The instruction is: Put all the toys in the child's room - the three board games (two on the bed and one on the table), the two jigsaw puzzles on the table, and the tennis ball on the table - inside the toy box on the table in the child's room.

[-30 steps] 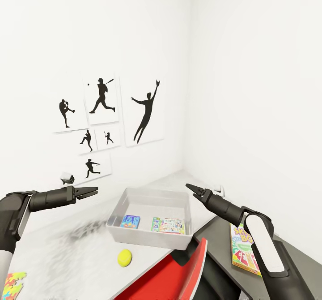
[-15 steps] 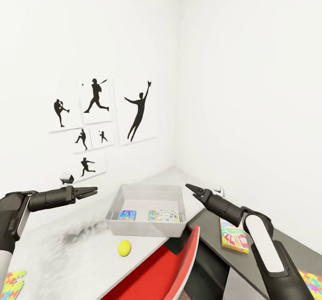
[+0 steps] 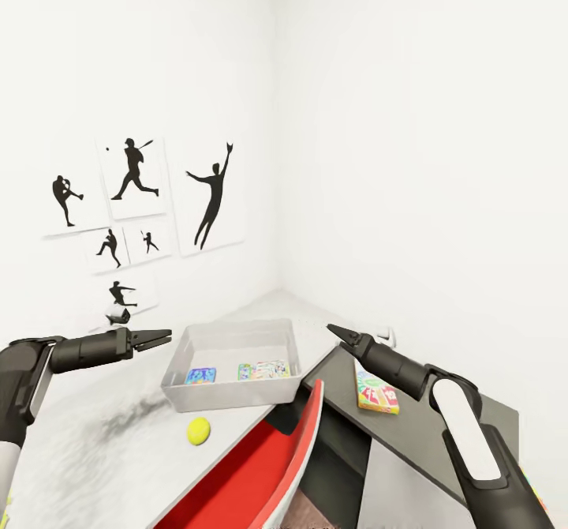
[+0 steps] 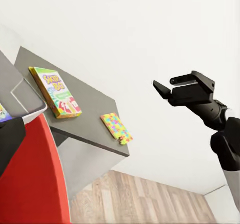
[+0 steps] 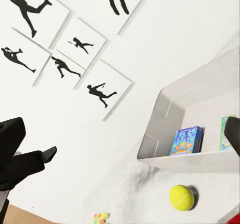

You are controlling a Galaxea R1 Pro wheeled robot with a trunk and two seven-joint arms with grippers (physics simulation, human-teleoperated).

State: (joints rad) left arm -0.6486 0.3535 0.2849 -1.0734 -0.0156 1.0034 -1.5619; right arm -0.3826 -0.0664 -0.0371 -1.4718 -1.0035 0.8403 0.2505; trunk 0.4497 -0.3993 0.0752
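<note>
The grey toy box stands on the white table and holds a blue game and a colourful flat one; it also shows in the right wrist view. A yellow tennis ball lies on the table just in front of the box. A board game lies on a dark grey surface, with a colourful jigsaw further along it. Another jigsaw lies on the white table. My left gripper and right gripper hover open and empty on either side of the box.
A red chair stands between me and the table, its back close to the box's front. White walls meet in a corner behind the table, and baseball silhouette pictures hang on the left one. Wooden floor shows below the grey surface.
The camera has swung to the right, so the whole scene has slid left. The grey surface is more in view, but its board game less so. Both arms keep their pose.
</note>
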